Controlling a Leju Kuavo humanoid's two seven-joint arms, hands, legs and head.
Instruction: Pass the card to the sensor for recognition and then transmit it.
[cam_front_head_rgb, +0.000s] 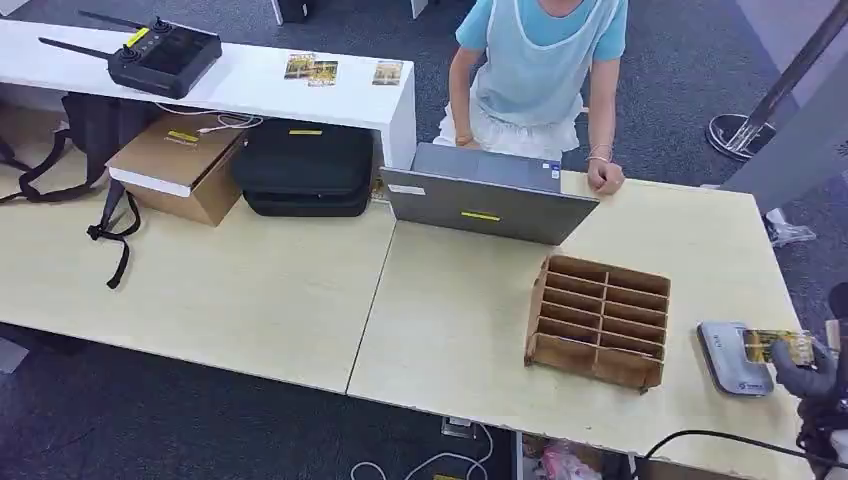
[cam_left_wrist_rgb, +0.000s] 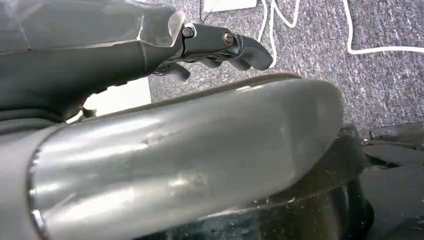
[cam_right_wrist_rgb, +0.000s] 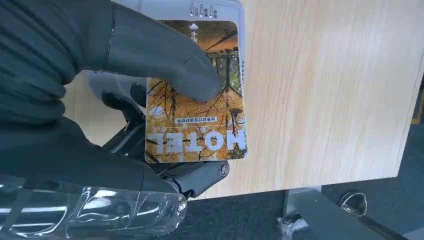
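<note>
My right hand (cam_front_head_rgb: 808, 372) pinches a yellow hotel card (cam_front_head_rgb: 778, 346) at the table's near right corner, thumb on top and fingers beneath. The card (cam_right_wrist_rgb: 196, 127) shows autumn trees and the word HOTEL, and it hovers over the grey card sensor (cam_front_head_rgb: 730, 358), a flat rounded pad. In the right wrist view the sensor (cam_right_wrist_rgb: 215, 9) peeks out behind the card's far end, with my right hand (cam_right_wrist_rgb: 150, 100) gripping the card. My left hand (cam_left_wrist_rgb: 220, 47) hangs beside my body over the grey carpet with fingers curled and nothing in them.
A wooden slotted organiser (cam_front_head_rgb: 598, 320) stands just left of the sensor. A grey laptop (cam_front_head_rgb: 488, 195) sits at the table's far edge with a person (cam_front_head_rgb: 540, 70) behind it, one hand on the table. A black case (cam_front_head_rgb: 305, 168) and cardboard box (cam_front_head_rgb: 180, 165) lie far left.
</note>
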